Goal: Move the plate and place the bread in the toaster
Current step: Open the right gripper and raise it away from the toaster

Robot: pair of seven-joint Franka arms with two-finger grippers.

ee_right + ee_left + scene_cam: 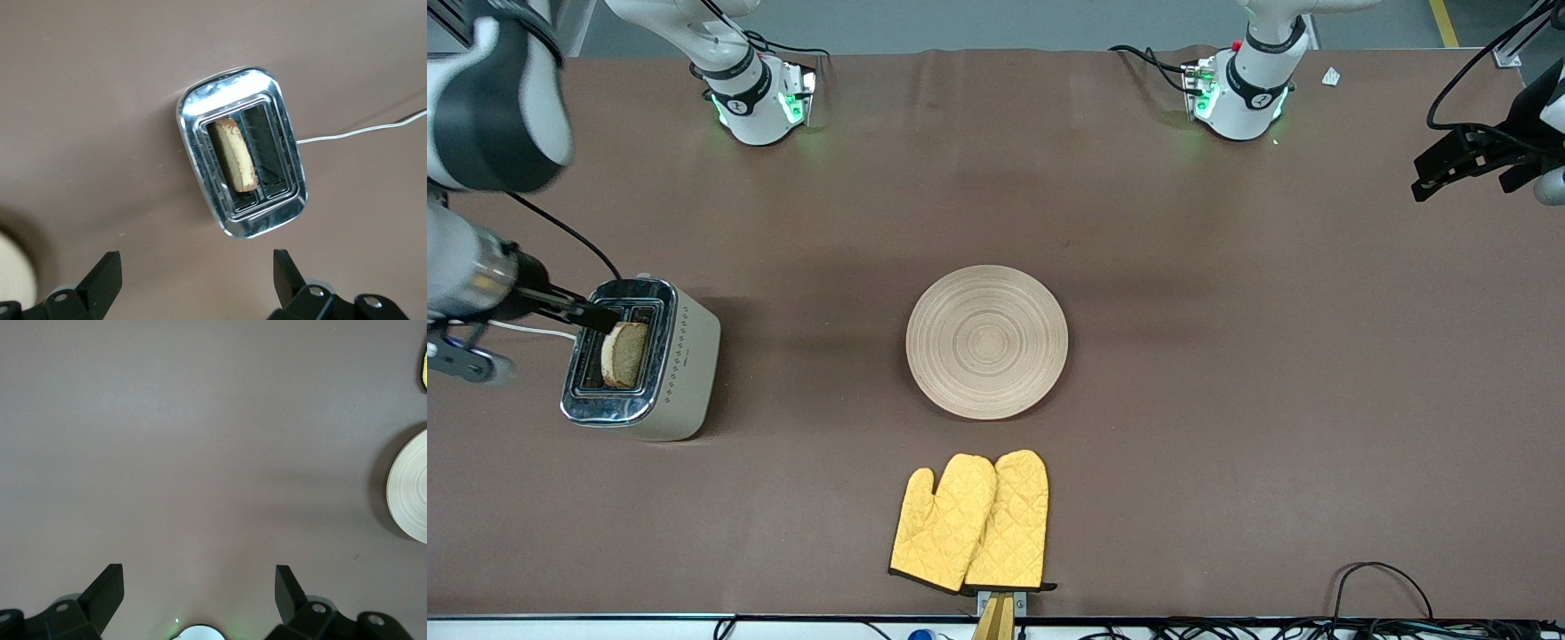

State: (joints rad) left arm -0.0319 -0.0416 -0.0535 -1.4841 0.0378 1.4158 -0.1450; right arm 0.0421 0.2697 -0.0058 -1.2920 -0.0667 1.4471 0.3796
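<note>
Bread (pixel 624 355) sits in the toaster (pixel 685 364), upright in one slot with its upper part poking above the chrome top, down at the right arm's end of the table. Right gripper (pixel 195 273) hangs over the toaster, fingers spread wide, nothing between them. Plate (pixel 987 342) lies bare in the middle of the table, well apart from the toaster, with a pair of yellow oven mitts (pixel 971 523) nearer the front camera. Left gripper (pixel 199 590) waits above bare tabletop, fingers apart, holding nothing.

Bright even overhead light w/ soft shadows, glare on toaster (pixel 241 150) chrome.
</note>
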